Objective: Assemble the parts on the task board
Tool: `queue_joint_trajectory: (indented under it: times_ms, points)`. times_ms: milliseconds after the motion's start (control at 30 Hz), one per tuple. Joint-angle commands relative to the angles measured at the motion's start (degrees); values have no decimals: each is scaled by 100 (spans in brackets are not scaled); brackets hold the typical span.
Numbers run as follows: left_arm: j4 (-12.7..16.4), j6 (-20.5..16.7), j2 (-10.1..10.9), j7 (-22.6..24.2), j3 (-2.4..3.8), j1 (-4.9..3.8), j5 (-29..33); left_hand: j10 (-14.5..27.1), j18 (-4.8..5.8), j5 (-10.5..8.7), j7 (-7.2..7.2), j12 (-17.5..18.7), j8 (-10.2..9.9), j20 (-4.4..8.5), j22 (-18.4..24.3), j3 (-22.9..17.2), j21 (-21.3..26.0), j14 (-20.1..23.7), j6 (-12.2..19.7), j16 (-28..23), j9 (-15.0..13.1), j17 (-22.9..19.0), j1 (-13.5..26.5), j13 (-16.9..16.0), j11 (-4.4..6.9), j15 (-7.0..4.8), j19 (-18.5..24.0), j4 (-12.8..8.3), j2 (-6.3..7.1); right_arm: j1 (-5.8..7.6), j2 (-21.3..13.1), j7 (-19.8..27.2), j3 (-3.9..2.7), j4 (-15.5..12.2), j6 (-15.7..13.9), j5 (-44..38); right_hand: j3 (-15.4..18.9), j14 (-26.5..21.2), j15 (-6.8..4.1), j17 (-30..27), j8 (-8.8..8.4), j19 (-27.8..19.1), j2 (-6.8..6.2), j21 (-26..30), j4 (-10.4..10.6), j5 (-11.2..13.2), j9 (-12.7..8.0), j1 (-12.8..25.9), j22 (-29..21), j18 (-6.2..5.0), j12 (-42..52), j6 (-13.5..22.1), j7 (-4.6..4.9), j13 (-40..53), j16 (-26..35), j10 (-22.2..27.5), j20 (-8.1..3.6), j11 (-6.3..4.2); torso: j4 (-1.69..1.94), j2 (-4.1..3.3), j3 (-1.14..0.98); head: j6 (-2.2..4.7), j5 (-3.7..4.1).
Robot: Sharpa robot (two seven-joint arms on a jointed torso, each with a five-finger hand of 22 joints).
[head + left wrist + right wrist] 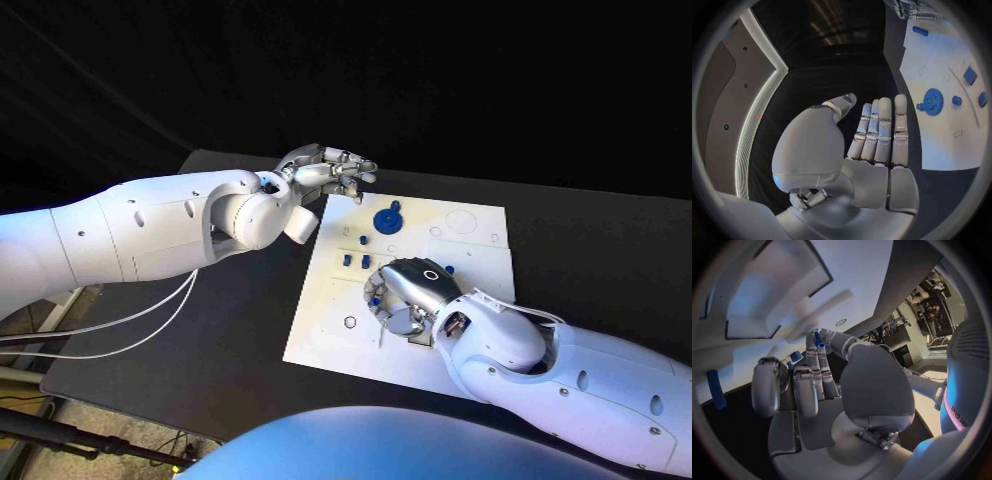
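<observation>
The white task board lies in the middle of the black table. On its far half sits a blue gear, with small blue parts nearer its left side. My right hand is well above the board's middle, by a rectangular recess. In the right wrist view its thumb and a finger pinch a small blue part well above the board. My left hand hovers beyond the board's far left corner, its fingers straight and holding nothing. The left wrist view shows the gear on the board.
Another blue piece lies at the board's edge in the right wrist view. A small blue peg stands beside the gear, with flat blue pieces further along. Bare black table surrounds the board.
</observation>
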State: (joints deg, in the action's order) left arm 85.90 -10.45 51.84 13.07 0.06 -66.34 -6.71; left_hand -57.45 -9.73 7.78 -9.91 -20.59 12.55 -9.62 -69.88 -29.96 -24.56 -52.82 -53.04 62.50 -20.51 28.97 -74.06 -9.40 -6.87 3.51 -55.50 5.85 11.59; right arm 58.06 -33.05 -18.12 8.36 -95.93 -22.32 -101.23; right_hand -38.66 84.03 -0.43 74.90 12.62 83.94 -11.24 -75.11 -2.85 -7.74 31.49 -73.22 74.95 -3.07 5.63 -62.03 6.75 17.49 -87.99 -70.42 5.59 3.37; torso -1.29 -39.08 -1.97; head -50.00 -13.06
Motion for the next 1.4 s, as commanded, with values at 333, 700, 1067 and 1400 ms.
queue_joint_trajectory:
  times_ms: [333, 700, 1067, 1400]
  points:
    - [10, 94, -2, 15, 4, -6, 27, 19, -50, 15, 5, 25, 23, -1, 5, 2, 19, 6, 50, -20, -6, -9, 17, 8, -20, 11, -48, 19, -33, 5, 7, -117, 2, 9, 285, -88, 3, 501, -34, 1105, 32, 63, 52, -23, -44, -4, 10, 8, 1116, 14, 13, -39, 7, 11, -32, -30, -26, -4, 1, -1, -1, 0, -34]
    - [8, 89, 0, 12, 4, -6, 27, 25, -51, 13, 5, 30, 29, -3, 13, 9, 36, 8, 57, -27, -9, -10, 17, 10, -21, 12, -53, 19, -34, 6, 16, -177, 2, 4, 336, -123, 10, 500, -34, 1103, 32, 60, 55, -15, -45, -2, 15, 12, 1114, 13, 10, -36, 7, 15, -31, -28, -29, -4, -1, 1, 0, 0, -33]
    - [6, 105, -1, 3, 4, -6, 27, 28, -51, 13, 4, 33, 31, -4, 16, 12, 44, 9, 61, -30, -10, -10, 18, 11, -22, 13, -55, 19, -34, 7, 36, -357, 2, -27, 313, -260, 13, 499, -34, 1096, 32, 62, 57, -20, -45, -2, 17, 14, 1115, 14, 9, -36, 7, 17, -28, -28, -30, -4, 1, 0, 0, 0, -24]
    - [5, 105, 4, 1, 4, -6, 27, 31, -51, 12, 4, 35, 32, -4, 17, 13, 47, 10, 62, -31, -11, -10, 19, 11, -22, 13, -56, 20, -35, 18, 1, -401, 1, -118, 386, -288, 15, 498, -34, 1096, 34, 63, 61, -24, -44, -2, 19, 15, 1116, 15, 10, -38, 6, 19, -28, -30, -31, -5, -3, 2, 1, 0, -27]
